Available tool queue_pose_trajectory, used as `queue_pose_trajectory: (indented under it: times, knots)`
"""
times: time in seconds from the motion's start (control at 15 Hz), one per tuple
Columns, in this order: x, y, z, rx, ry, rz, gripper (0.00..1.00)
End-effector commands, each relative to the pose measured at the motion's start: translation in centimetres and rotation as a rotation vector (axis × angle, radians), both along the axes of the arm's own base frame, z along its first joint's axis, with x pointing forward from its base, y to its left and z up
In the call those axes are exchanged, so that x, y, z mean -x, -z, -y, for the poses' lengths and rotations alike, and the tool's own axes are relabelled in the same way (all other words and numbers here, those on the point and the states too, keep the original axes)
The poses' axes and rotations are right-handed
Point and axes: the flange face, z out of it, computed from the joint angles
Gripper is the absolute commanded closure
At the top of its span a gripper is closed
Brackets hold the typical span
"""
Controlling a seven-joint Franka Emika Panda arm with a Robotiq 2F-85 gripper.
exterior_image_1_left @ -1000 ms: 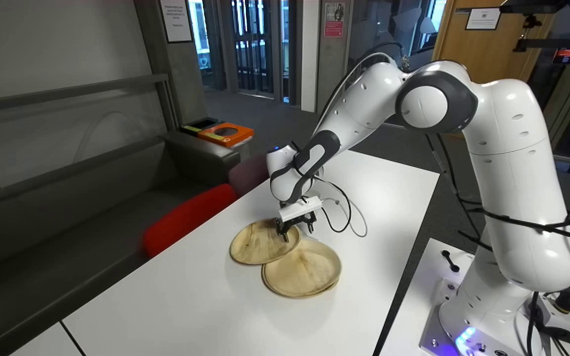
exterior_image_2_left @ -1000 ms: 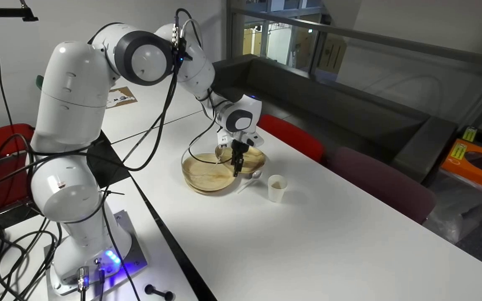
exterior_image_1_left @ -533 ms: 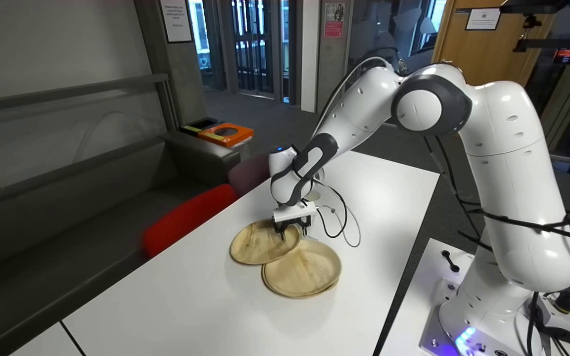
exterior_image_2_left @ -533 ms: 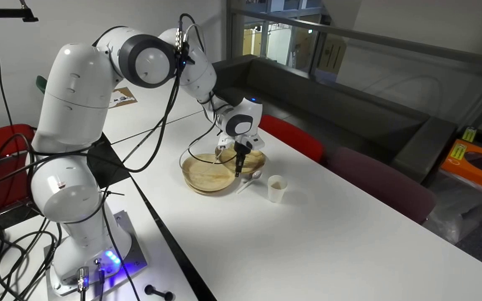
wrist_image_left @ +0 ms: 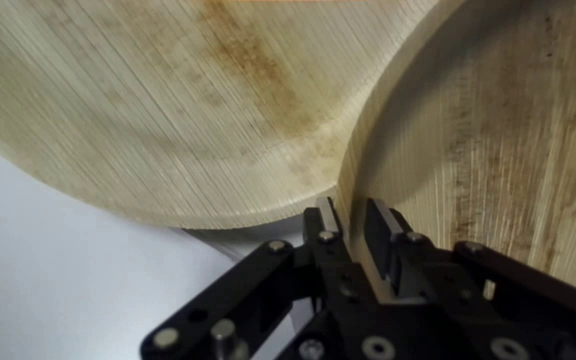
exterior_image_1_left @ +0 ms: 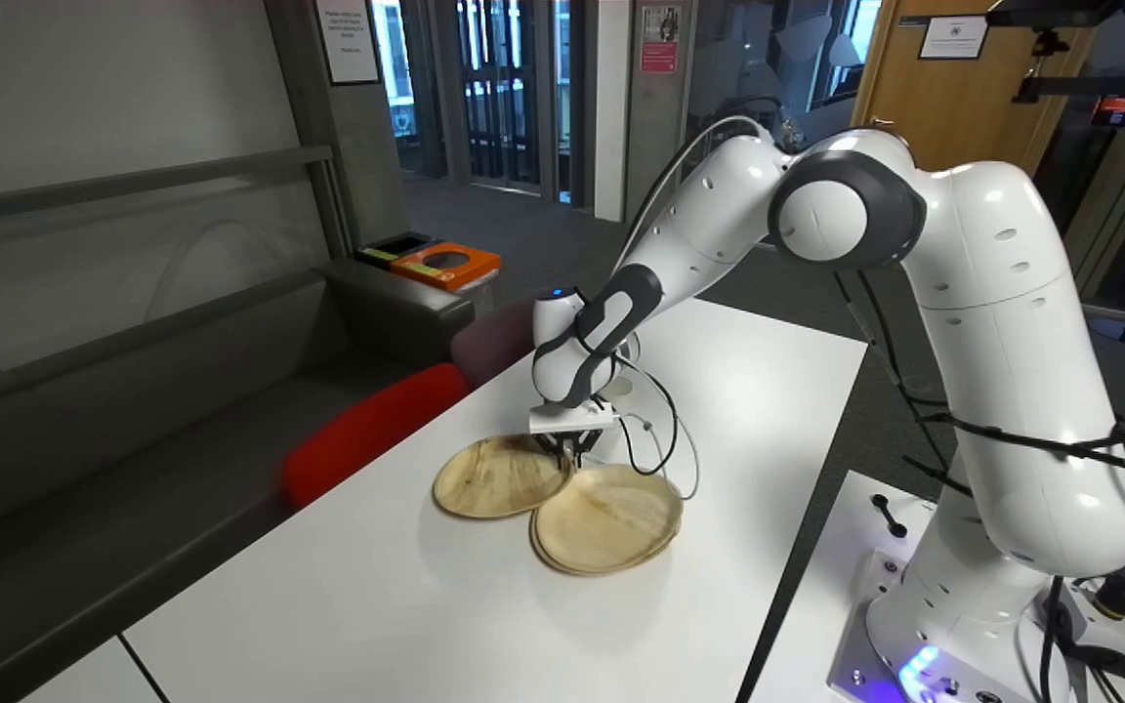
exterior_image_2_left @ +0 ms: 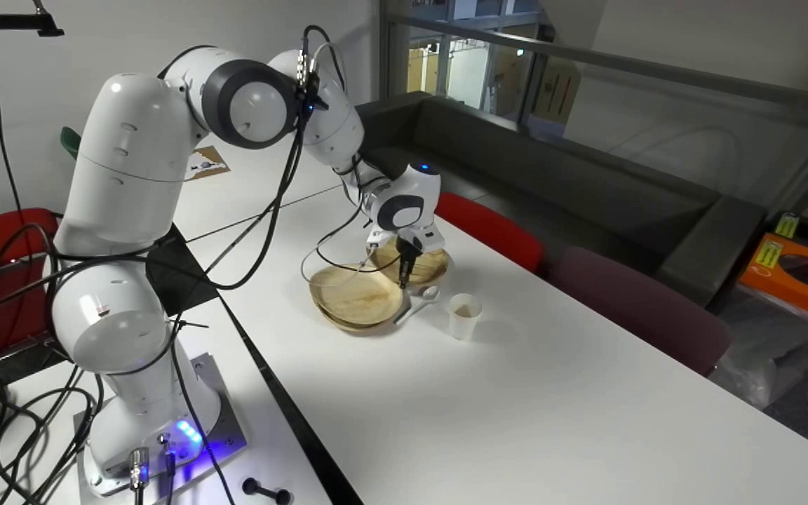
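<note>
My gripper (wrist_image_left: 350, 202) straddles the rim of a round, pale wooden plate (wrist_image_left: 528, 150). One finger stands outside the rim, very close to it. The other finger (wrist_image_left: 380, 225) is on the inner side, and a gap shows between its pad and the rim. The plate's rim overlaps the edge of a stack of similar plates (wrist_image_left: 193, 110) beside it. In an exterior view the single plate (exterior_image_1_left: 499, 478) lies left of the stacked plates (exterior_image_1_left: 609, 522), with the gripper (exterior_image_1_left: 570, 461) where they meet. A light spoon (exterior_image_2_left: 430, 293) lies near the fingertips.
A white paper cup (exterior_image_2_left: 463, 319) stands on the white table (exterior_image_2_left: 551, 393) near the spoon. A red chair (exterior_image_1_left: 377, 430) and a mauve chair (exterior_image_2_left: 642, 308) stand along the table's edge, with a grey sofa (exterior_image_1_left: 182, 430) behind. Cables (exterior_image_1_left: 665, 449) loop beside the gripper.
The jaws have drawn much closer together around the single plate's rim. The single plate and the stack have slid slightly apart, overlapping less. The wrist has shifted a little.
</note>
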Motion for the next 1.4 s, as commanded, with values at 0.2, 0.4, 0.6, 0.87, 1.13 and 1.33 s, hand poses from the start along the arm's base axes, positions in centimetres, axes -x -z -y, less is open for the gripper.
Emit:
queue_pose_trajectory:
  times: [0.2, 0.4, 0.6, 0.87, 1.13, 1.33]
  knots:
    - [-1.0, -1.5, -1.5, 0.006, 0.049, 0.099, 0.97]
    - [-1.2, -1.5, -3.1, 0.019, 0.047, 0.120, 1.00]
    - [-1.3, -1.2, -4.6, 0.033, 0.046, 0.124, 0.86]
    - [-1.3, -0.8, -5.8, 0.051, 0.050, 0.118, 0.49]
    - [-1.7, -0.6, -6.2, 0.053, 0.061, 0.117, 0.19]
    - [-2.0, -0.4, -5.8, 0.056, 0.070, 0.121, 0.01]
